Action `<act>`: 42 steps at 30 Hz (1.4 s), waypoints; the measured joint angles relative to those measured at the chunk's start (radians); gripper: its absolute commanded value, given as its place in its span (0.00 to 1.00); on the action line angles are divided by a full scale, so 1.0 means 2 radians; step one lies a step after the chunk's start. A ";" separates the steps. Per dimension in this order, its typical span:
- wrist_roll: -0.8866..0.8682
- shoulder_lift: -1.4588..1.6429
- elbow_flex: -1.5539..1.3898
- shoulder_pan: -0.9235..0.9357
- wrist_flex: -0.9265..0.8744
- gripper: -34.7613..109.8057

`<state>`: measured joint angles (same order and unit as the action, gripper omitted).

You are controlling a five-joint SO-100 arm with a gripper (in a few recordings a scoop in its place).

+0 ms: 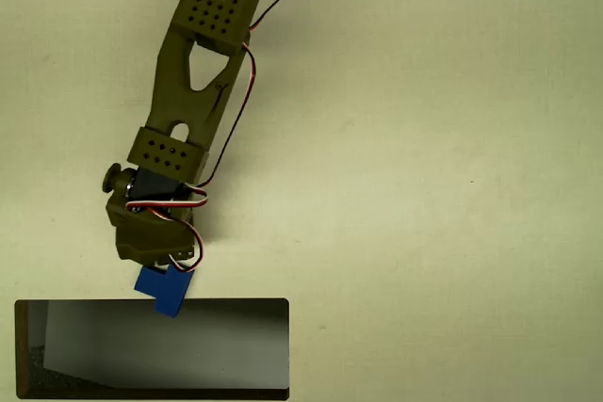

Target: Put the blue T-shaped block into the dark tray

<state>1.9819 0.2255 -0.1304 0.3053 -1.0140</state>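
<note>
Blue block at the dark tray's far rim, under the olive arm.
Overhead view: blue T-shaped block (166, 290) pokes out below the pincer (162, 265), overlapping the top rim of the dark tray (151, 395) left of centre; pincer grip hidden by the arm, cannot tell. Pale counter (433, 167) all around.

A pale cream table surface (452, 138) is seen across the whole overhead view. It is evenly lit, matte, faintly speckled, with slight darkening noted toward 3 o'clock.
</note>
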 measured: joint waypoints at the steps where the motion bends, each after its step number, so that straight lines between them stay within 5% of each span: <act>1: 0.001 -0.007 0.002 -0.001 0.017 0.24; 9: 0.000 -0.042 0.012 -0.016 0.112 0.24; 18: -0.238 -0.117 0.025 -0.074 0.557 0.24; 42: -0.165 -0.191 -0.050 -0.153 0.767 0.24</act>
<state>1.6521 -0.1565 -0.2301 -0.0015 0.5200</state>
